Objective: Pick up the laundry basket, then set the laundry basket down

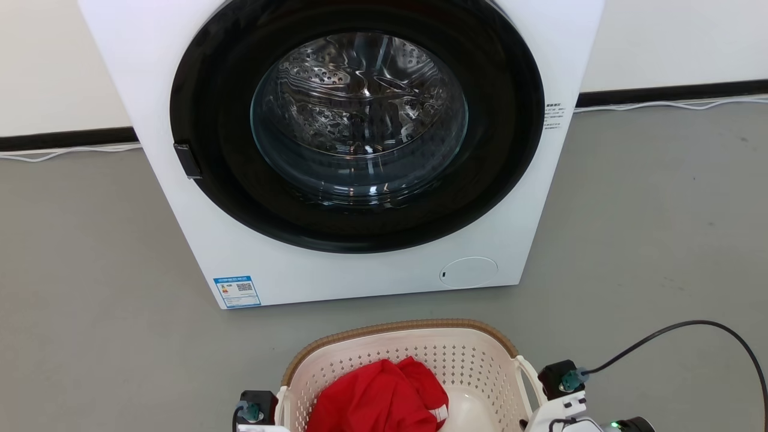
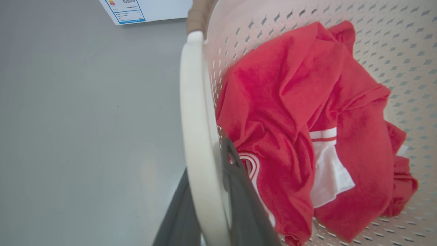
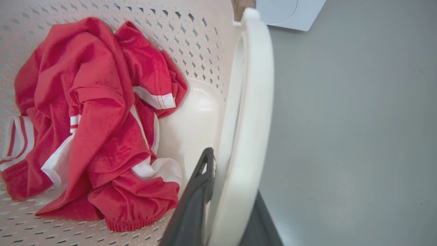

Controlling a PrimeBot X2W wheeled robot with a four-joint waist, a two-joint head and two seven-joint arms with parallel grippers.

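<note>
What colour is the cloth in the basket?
The crumpled cloth is red, white-trimmed; right wrist view.

A laundry spot in a bare, unfurnished room: a white front-loading washing machine stands on plain grey floor against a white wall with dark skirting. Loose white cable runs along the wall's foot, and a laundry basket of red clothing sits before the machine.

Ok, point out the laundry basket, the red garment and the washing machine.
laundry basket (image 1: 456, 354), head view, perforated far wall.
red garment (image 1: 378, 399), head view, middle of the fabric.
washing machine (image 1: 359, 120), head view, door glass.
</note>
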